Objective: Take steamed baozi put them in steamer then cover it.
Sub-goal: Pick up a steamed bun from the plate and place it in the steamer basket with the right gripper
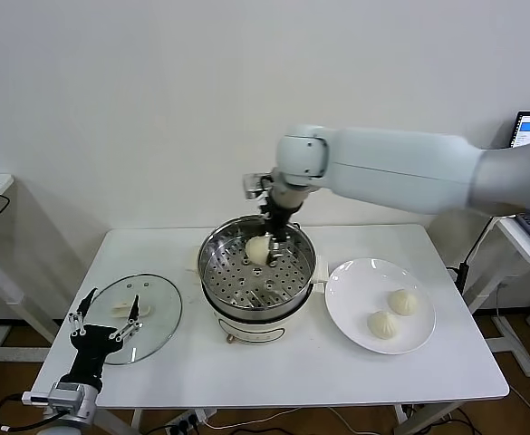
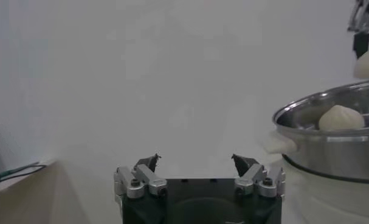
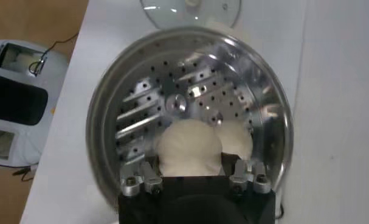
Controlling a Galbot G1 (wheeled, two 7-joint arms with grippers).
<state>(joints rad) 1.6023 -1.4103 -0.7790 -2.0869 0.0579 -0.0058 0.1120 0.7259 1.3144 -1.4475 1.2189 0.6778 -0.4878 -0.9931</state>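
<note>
Hanging over the steamer [image 1: 257, 281], one white bun [image 1: 258, 250] sits squeezed between the fingers of the right gripper [image 1: 269, 246]. From the right wrist camera this held bun [image 3: 188, 146] fills the space just in front of the gripper's two metal fingers [image 3: 141, 180], which press on its sides. It is up in the air above the holed steel tray [image 3: 172, 100], not lying on it. A second bun [image 3: 239, 137] lies on the tray right beside the held one, near the wall of the pot. The left wrist camera shows that bun [image 2: 341, 117] peeking over the shiny rim.

Two more buns rest on the white plate [image 1: 355, 281], which stands on the table [image 1: 274, 372] just to the right of the steamer. One bun [image 1: 403, 302] is nearer the far side of the plate and the other [image 1: 382, 323] is nearer the front. They sit close together but do not touch.

The glass lid [image 1: 160, 322] lies flat on the table to the left of the steamer. The left gripper [image 1: 107, 325] hangs at the near edge of that lid, well above the table's left corner, with its fingers [image 2: 149, 163] spread wide and nothing between them
</note>
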